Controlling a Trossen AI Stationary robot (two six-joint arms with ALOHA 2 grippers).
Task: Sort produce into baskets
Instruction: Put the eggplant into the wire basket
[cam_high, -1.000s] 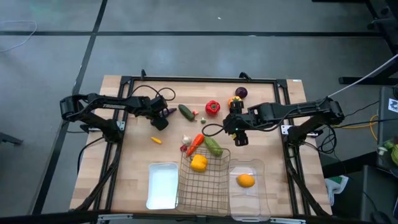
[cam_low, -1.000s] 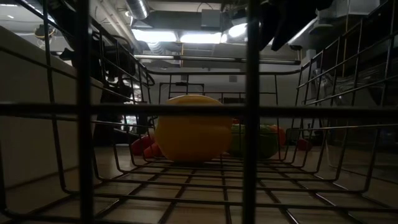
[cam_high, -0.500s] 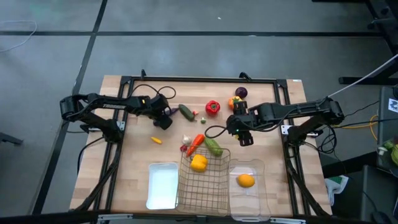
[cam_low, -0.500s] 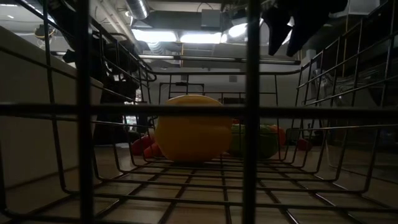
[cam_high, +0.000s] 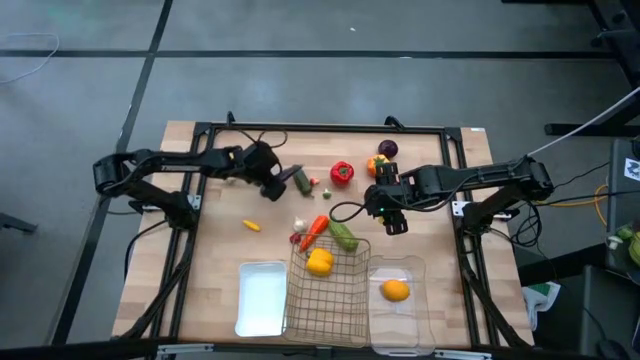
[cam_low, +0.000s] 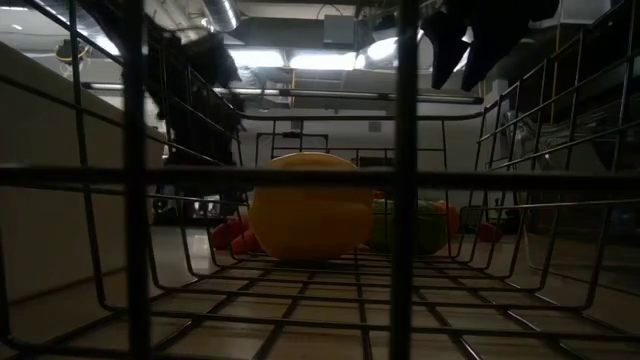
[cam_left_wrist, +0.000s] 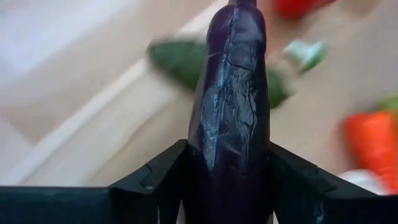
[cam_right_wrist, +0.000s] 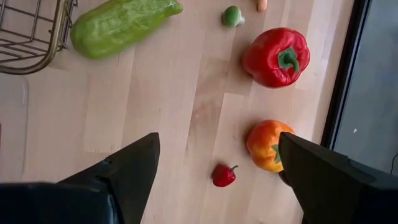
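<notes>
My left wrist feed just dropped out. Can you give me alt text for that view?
The left gripper is shut on a purple eggplant that points forward between its dark fingers, above the wooden table. Blurred beyond lie a green cucumber and orange and red produce.

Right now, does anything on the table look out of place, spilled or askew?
Nothing stands out. Loose produce lies scattered on the table, unsorted. The left gripper holds the purple eggplant; the right gripper hangs open over bare wood.
</notes>
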